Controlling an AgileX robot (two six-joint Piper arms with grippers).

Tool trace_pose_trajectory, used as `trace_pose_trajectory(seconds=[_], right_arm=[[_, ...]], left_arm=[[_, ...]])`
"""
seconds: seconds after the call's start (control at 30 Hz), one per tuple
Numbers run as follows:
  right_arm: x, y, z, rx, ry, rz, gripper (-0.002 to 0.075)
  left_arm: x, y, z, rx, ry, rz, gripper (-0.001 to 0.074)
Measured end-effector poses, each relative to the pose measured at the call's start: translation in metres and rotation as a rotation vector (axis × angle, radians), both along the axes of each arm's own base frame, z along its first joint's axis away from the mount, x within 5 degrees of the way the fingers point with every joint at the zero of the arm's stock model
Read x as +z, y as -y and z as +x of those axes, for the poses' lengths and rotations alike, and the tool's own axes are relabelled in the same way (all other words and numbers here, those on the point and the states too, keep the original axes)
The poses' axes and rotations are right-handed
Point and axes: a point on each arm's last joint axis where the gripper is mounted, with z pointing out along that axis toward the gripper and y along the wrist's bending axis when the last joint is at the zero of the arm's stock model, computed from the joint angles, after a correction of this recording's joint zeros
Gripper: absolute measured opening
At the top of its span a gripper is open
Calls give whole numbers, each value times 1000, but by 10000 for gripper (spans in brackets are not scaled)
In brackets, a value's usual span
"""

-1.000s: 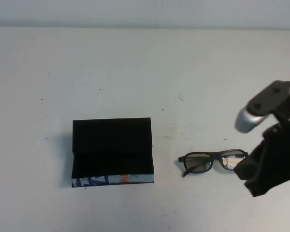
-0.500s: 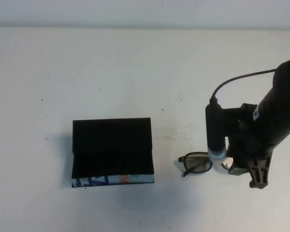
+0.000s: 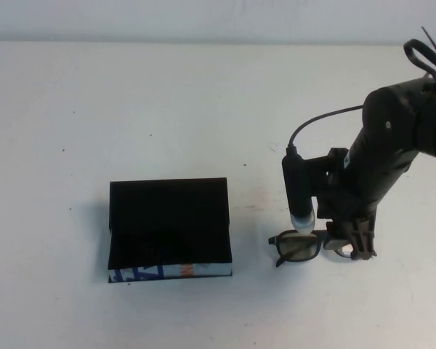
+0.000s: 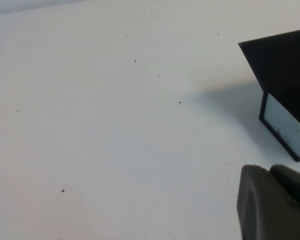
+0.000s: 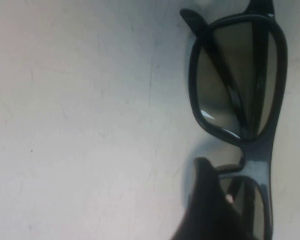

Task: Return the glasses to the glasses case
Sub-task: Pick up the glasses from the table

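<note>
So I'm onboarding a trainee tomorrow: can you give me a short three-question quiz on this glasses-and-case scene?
1. True or false: the glasses already lie inside the glasses case.
2. Which arm's pincer is over the glasses? A) left B) right
3. Fill in: the case lid is ____.

Key: 1. False; they lie on the table, apart from the case, on its right. 2. B; the right pincer is down at the frame's right half, while the left pincer is raised above the table, away from the case. 3. Open.
</note>
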Motion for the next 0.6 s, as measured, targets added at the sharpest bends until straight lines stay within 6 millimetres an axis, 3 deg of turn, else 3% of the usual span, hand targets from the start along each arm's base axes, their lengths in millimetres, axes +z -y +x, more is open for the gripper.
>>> trace_pose_trajectory(seconds=[0.6], right_arm=[[-26,-6,22,2,-47,-33,359]], left_arm=[[0,0,0,0,0,0,-1]])
